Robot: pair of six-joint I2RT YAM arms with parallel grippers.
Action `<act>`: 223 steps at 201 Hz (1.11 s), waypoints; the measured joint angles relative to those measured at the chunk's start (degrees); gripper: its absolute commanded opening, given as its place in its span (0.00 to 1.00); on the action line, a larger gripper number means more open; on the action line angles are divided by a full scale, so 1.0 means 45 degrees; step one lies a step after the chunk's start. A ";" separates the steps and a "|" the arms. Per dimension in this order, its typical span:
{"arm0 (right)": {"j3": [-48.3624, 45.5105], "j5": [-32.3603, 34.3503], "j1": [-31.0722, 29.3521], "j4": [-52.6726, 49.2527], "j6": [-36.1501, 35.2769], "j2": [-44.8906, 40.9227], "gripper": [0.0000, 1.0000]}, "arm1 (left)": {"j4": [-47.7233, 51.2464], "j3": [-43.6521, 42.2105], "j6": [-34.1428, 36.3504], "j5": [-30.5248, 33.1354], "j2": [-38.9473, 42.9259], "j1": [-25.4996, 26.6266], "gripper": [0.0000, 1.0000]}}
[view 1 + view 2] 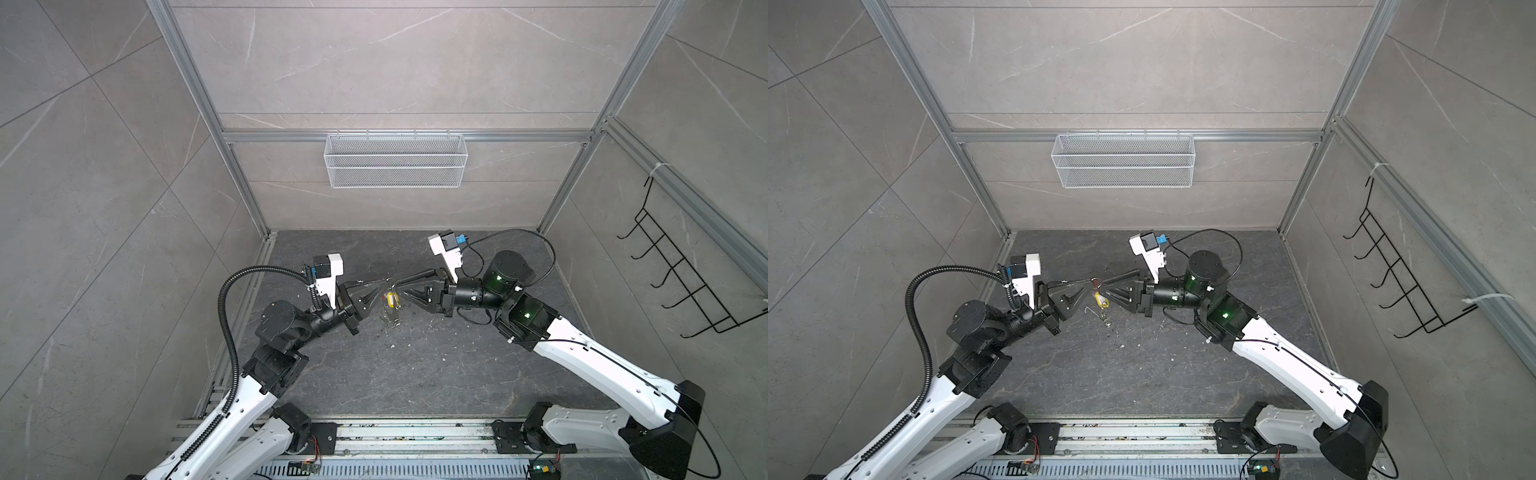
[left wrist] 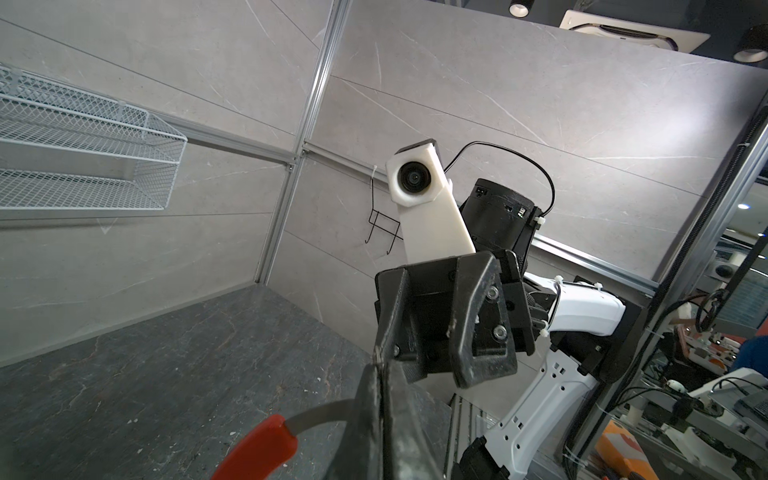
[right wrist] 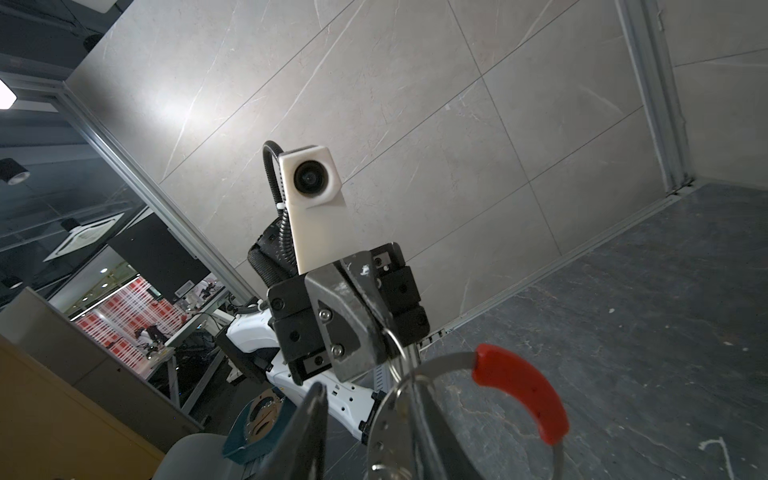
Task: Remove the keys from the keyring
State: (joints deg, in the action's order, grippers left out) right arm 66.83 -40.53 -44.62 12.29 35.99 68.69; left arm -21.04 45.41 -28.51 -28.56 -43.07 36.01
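Both arms meet above the middle of the dark worktop (image 1: 374, 374), well clear of its side edges. The left gripper (image 1: 386, 285) is clenched on the keyring (image 3: 453, 358). In the left wrist view the grey wire curves into its closed fingers (image 2: 374, 415). The red sleeve (image 3: 523, 395) curves away on the free arc of the ring, clear of both grippers. The right gripper (image 1: 401, 289) faces the left one tip to tip, with its jaws standing apart. One finger (image 3: 428, 419) lies against a small silver ring at the hoop, and the other (image 3: 311, 419) is off to the side with part of the grey hoop visible between them. Whether that finger passes through the hoop I cannot tell. The keys (image 1: 1105, 316) hang on the keyring just below the meeting fingertips, and the yellow tag (image 1: 392, 300) is the plainest part in both top views. A dark teal object outside the work area shows beside the free right finger. From above it cannot be told whether the lowest key touches the worktop. A white mesh basket (image 1: 395, 160) hangs on the rear wall and a black hook rack (image 1: 685, 282) on the right wall, both far from the grippers.
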 measured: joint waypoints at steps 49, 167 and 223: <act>0.0019 0.0622 0.0000 -0.0549 -0.0476 -0.0345 0.33 | -0.0005 0.0000 0.0000 -0.0010 0.0073 0.0000 0.00; 0.0563 -0.0777 0.0000 -0.0670 -0.0379 0.0573 0.17 | -0.0107 0.0000 -0.0019 -0.0131 0.0083 0.0000 0.00; 0.0695 -0.0962 0.0005 -0.0641 -0.0238 0.0743 0.15 | -0.0355 0.0000 -0.0151 -0.0369 -0.0024 0.0000 0.00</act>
State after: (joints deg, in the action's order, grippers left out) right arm 69.95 -44.86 -44.60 9.41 34.92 72.03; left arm -22.63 45.41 -29.19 -30.22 -43.18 36.01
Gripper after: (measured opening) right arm 0.127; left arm 0.049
